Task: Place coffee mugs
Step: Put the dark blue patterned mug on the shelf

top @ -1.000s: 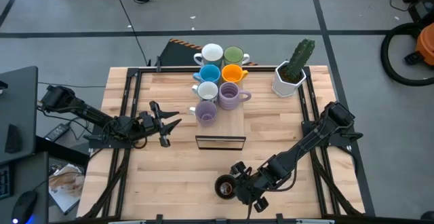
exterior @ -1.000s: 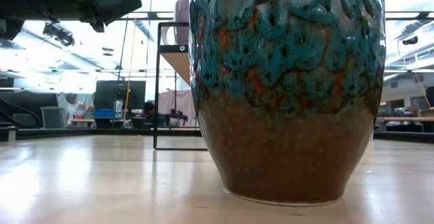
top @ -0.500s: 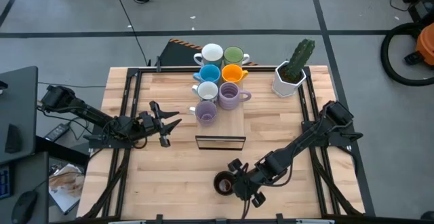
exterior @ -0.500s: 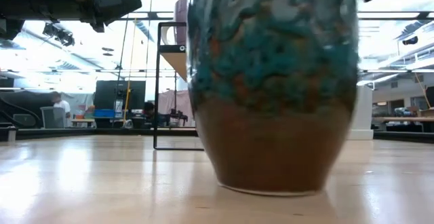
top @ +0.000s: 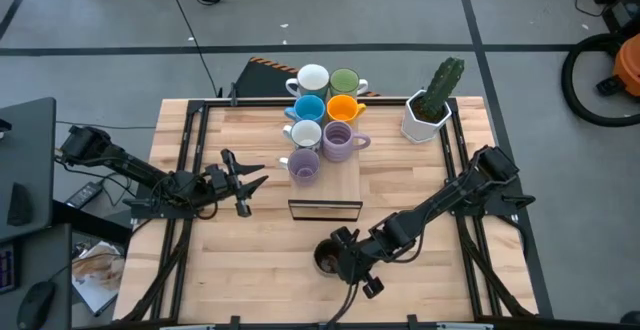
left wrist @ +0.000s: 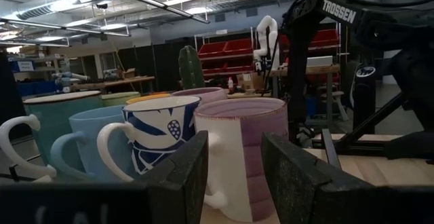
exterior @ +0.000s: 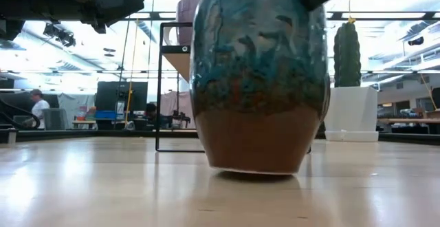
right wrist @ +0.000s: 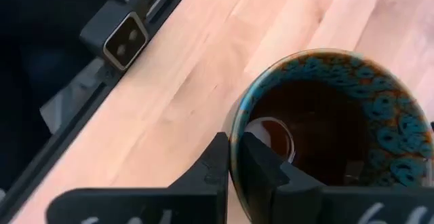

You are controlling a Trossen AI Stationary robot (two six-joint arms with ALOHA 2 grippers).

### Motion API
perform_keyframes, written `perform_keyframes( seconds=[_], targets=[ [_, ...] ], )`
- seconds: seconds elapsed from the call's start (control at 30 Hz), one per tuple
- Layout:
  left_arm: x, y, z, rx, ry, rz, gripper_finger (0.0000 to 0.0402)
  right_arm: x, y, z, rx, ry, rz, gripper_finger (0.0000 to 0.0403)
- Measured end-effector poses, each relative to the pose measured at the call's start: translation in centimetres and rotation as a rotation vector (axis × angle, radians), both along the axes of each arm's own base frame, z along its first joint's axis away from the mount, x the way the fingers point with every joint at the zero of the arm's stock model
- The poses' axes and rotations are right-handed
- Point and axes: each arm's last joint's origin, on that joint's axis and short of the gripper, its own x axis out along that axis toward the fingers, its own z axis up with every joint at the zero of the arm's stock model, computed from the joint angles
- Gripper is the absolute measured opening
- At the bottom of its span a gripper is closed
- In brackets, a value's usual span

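Observation:
A dark brown mug with blue glaze [top: 324, 260] is near the table's near edge; it fills the middle of the low view [exterior: 258, 82], its base just off the table top. My right gripper [top: 343, 254] is shut on its rim, also shown in the right wrist view [right wrist: 237, 163]. Seven other mugs stand on a raised wooden shelf [top: 345, 175] at the far middle: white [top: 313, 78], green [top: 345, 82], blue [top: 309, 107], orange [top: 343, 107], a white patterned one [top: 305, 133] and two lavender [top: 340, 140]. My left gripper [top: 246, 180] is open and empty, left of the shelf. My right gripper holds the dark brown mug by its wall at the rim [right wrist: 233, 137], one finger [right wrist: 261, 166] inside the mug and one finger [right wrist: 218, 161] outside. The fingers come from above, slanting in from the table's right. The mug is tilted, its base [exterior: 251, 166] just off the table top.
A white hexagonal pot with a green cactus [top: 432, 105] stands at the far right. The shelf's black frame [top: 325, 208] stands just beyond the dark mug. Black rails run along the table's left and right edges. Bare wood lies left and right of the mug.
My right gripper has moved toward the table's far edge and a little left, toward the shelf, taking the dark brown mug with it. The mug has tipped and is now farther from the near edge.

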Motion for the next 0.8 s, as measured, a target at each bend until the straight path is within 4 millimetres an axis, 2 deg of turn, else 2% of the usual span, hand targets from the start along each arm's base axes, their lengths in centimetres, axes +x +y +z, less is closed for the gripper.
perform_keyframes(
  seconds=[0.17,0.4,0.53,0.8],
  targets=[
    [0.0,0.0,0.0,0.000,0.001,0.000,0.0142,0.5,-0.3,0.9,0.076,0.039,-0.101,0.0027],
    [0.0,0.0,0.0,0.001,0.001,0.000,0.0142,0.4,-0.4,2.2,0.092,0.113,-0.233,0.0027],
    [0.0,0.0,0.0,0.001,0.001,0.000,0.0142,-0.1,-0.7,2.2,0.066,0.178,-0.316,0.0027],
    [0.0,0.0,0.0,0.001,0.001,0.000,0.0142,-1.6,0.1,2.2,-0.007,0.212,-0.400,0.0027]
  ],
)
